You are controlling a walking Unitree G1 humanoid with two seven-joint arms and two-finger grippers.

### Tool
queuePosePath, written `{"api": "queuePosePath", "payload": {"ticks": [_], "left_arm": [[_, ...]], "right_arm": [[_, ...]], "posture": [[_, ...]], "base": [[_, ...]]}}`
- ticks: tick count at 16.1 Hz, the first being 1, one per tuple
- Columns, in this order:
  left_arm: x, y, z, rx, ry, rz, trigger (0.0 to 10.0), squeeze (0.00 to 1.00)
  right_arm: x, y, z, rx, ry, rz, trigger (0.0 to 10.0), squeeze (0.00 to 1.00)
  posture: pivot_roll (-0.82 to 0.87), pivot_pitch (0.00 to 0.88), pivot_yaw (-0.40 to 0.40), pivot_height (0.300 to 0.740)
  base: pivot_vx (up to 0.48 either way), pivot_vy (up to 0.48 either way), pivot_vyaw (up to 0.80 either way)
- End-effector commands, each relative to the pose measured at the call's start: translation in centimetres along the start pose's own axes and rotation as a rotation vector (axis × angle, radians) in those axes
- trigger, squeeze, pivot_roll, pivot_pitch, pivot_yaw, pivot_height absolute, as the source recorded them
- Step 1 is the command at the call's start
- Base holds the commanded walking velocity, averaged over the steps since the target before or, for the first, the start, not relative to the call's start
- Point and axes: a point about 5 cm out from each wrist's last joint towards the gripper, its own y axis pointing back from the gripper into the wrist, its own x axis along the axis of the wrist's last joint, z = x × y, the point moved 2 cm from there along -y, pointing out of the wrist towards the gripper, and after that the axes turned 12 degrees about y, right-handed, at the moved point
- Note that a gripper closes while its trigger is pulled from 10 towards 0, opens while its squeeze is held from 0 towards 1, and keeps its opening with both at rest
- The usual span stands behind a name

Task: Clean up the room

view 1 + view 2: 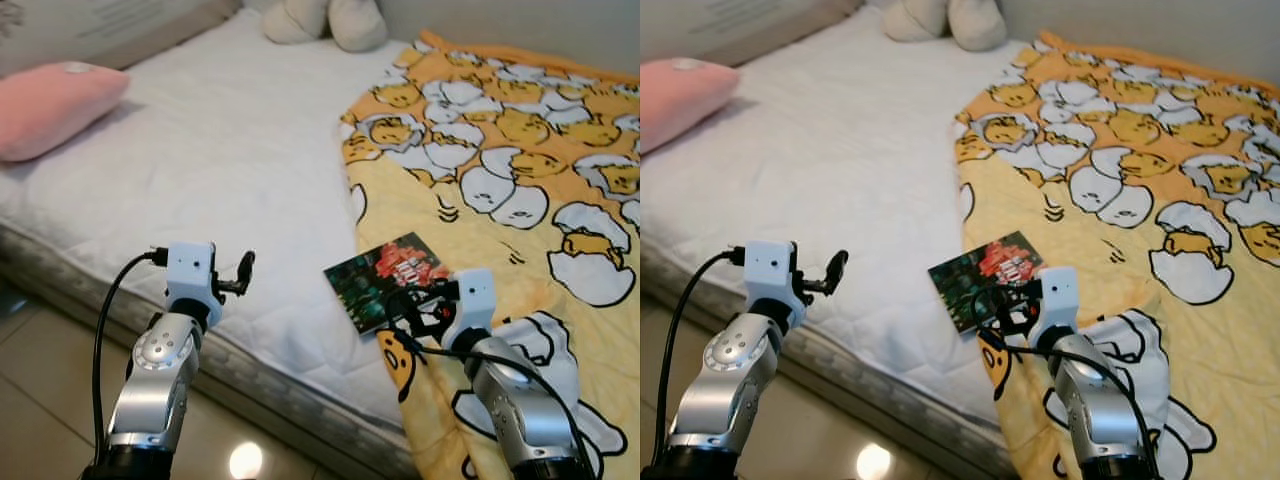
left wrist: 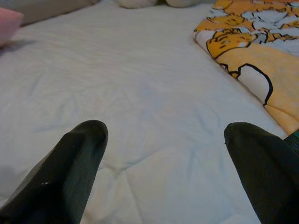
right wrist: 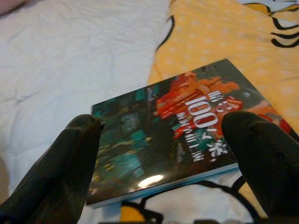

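Observation:
A glossy book (image 1: 385,280) with a dark green and red cover lies flat on the bed, half on the white mattress (image 1: 230,170) and half on the yellow blanket (image 1: 500,190). My right gripper (image 1: 418,308) hovers open just at the book's near edge, and the book (image 3: 175,126) spans the gap between its fingers (image 3: 74,163). My left gripper (image 1: 240,275) is open over the mattress's front edge, with bare white sheet (image 2: 140,116) between its fingers (image 2: 70,172).
A pink pillow (image 1: 55,105) rests at the bed's far left. A cream plush toy (image 1: 325,20) sits at the head of the bed. Tiled floor (image 1: 50,410) runs along the mattress's front edge, under my left arm.

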Motion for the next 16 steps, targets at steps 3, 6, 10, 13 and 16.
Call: {"api": "queuePosePath", "payload": {"ticks": [3,6,10,13,16], "left_arm": [[0.0,-0.3,0.1,0.002,0.005,-0.008,10.0,0.00],[0.2,-0.7,0.6,0.001,0.003,0.005,10.0,0.00],[1.3,-0.3,-0.9,0.040,0.027,0.056,10.0,0.00],[1.8,0.8,-1.5,-0.050,-0.019,0.061,10.0,0.00],[2.5,0.8,-2.3,-0.074,-0.042,0.063,10.0,0.00]], "right_arm": [[0.8,-0.8,1.0,-0.031,0.013,-0.025,10.0,0.00],[1.1,-1.8,1.5,-0.027,0.044,-0.068,10.0,0.00],[2.7,-4.6,3.9,-0.078,0.064,-0.162,10.0,1.00],[2.3,-5.4,5.8,-0.145,-0.075,-0.240,10.0,1.00],[1.3,-5.9,5.5,-0.123,-0.292,-0.292,10.0,1.00]], "posture": [[-0.02,0.000,0.012,0.740],[-0.02,0.000,-0.011,0.740],[0.02,0.000,-0.055,0.740],[0.05,0.000,-0.038,0.740],[0.06,0.000,-0.020,0.740]], "base": [[0.000,0.000,0.00],[0.000,0.000,0.00],[0.000,0.000,0.00],[0.000,0.000,0.00],[0.000,0.000,0.00]]}}
